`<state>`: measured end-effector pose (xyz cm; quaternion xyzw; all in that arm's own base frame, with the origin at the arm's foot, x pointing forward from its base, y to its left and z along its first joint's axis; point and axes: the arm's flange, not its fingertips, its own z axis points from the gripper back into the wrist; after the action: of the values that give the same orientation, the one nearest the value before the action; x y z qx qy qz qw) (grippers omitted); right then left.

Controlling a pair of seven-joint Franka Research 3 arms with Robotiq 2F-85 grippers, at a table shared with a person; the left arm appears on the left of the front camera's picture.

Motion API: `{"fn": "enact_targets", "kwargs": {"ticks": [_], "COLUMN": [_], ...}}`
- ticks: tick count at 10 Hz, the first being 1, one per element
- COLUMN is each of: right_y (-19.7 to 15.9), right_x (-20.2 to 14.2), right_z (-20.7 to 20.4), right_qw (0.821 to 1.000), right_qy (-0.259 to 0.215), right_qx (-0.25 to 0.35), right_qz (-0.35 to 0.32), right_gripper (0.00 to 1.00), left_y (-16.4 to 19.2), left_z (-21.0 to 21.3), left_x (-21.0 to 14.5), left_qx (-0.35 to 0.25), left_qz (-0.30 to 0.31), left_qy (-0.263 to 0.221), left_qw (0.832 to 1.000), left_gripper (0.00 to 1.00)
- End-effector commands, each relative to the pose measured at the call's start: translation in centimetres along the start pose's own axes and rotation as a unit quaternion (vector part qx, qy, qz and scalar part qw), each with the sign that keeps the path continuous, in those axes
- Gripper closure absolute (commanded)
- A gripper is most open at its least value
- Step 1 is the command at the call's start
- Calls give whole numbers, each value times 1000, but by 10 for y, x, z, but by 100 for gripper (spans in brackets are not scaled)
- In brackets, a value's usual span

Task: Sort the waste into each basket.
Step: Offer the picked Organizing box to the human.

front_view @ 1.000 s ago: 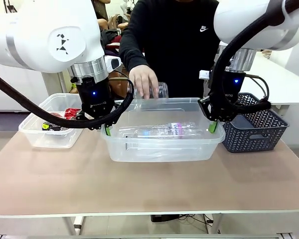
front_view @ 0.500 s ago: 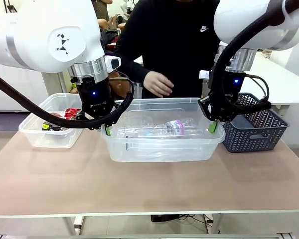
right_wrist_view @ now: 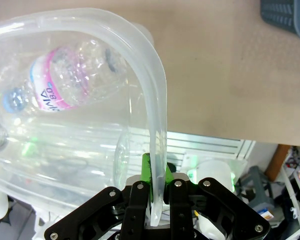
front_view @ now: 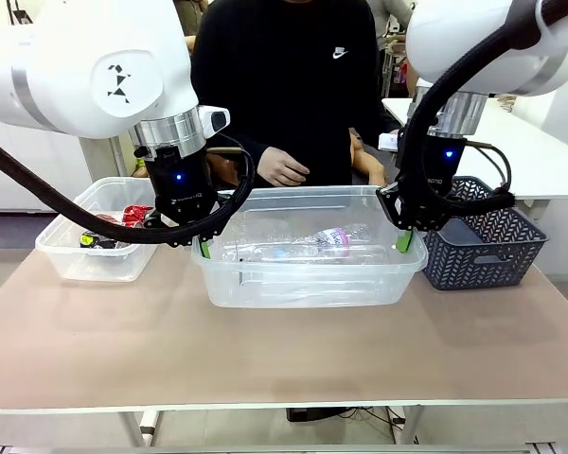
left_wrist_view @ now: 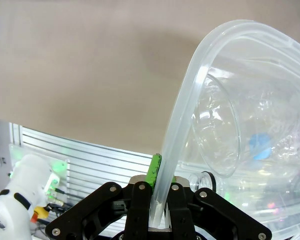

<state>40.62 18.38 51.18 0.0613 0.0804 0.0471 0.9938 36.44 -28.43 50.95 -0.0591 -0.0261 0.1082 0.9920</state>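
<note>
Bottle (front_view: 293, 244) was released into centre tub (front_view: 308, 284) between grippers; person's hand (front_view: 282, 168) was withdrawn behind far rim. Left gripper (front_view: 204, 248) and right gripper (front_view: 403, 242) were kept pinched on tub's end rims. Cans (front_view: 133, 217) were in second tub (front_view: 90, 253), outboard of left gripper. Sorting judged nearly finished.

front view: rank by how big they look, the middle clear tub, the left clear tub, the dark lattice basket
1. middle clear tub, clearly the largest, with both grippers clamped on its rim.
2 and 3. left clear tub and dark lattice basket look about alike; an arm hides part of each, so no firm ranking.
</note>
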Motion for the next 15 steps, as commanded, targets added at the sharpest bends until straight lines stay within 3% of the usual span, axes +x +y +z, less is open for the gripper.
{"fn": "enact_targets", "kwargs": {"ticks": [1,8,10,12,14,15], "right_y": [3,0,17,27,30,31], "right_x": [-4,0,54,109,142,142], "right_z": [2,0,15,15,14,14], "right_qw": [1000,1000,999,996,996,996], "right_qy": [3,0,28,62,55,46], "right_qx": [4,0,33,48,69,69], "right_qz": [6,0,32,34,15,18], "right_gripper": [95,95,95,95,95,95], "left_y": [5,0,-11,-20,-28,-29], "left_z": [0,0,9,12,6,-2], "left_x": [1,0,56,107,142,151], "left_qx": [-8,0,-2,-1,9,14], "left_qz": [11,0,-20,-23,-28,-23], "left_qy": [-6,0,-43,-51,-35,-26], "left_qw": [1000,1000,999,998,999,999], "left_gripper": [96,96,96,96,96,96]}}
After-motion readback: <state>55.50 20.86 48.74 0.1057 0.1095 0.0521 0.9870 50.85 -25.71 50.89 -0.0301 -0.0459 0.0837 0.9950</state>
